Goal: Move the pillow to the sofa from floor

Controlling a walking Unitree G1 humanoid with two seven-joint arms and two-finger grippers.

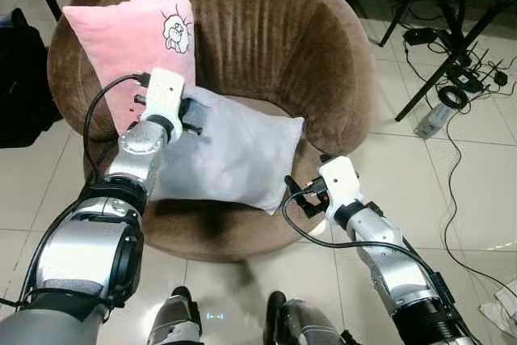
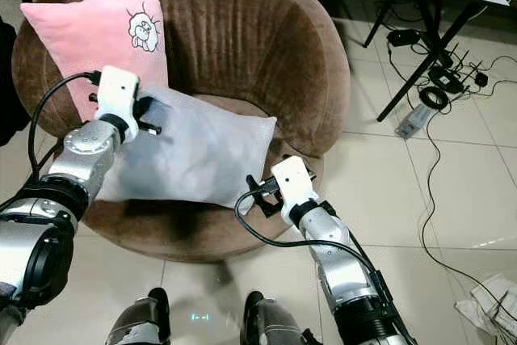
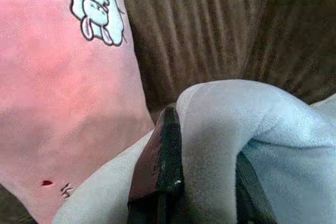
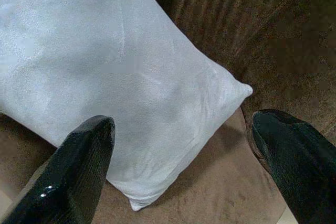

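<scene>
— Where does the pale grey-blue plush pillow (image 1: 234,155) stand in the job?

— It lies on the seat of the round brown velvet tub sofa (image 1: 275,30), off the floor, so the carrying looks done. Judging from that, what remains is letting go and perhaps nudging it further in, since its near edge reaches the seat's front lip.

— Is it still held?

— By one side, yes. The left gripper (image 3: 202,171) is clenched on a bunched fold at the pillow's far corner, one black finger (image 3: 163,161) pressed against the fabric. The right gripper (image 4: 181,163) has its fingers spread wide and grasps nothing — it hovers just off the pillow's near right corner, at the seat's front.

— What crowds it?

— A pink square cushion with a cartoon animal patch (image 1: 133,42) leans upright against the backrest on the robot's left, touching the grey pillow's far corner. The curved backrest wraps behind and to the right.

— And room to move?

— Only a narrow strip of the seat is open on the right, so the pillow could slide only a little that way. Pale floor tiles (image 1: 242,280) lie in front, and a tangle of black cables (image 2: 440,78) sits well apart under a table to the right.
</scene>
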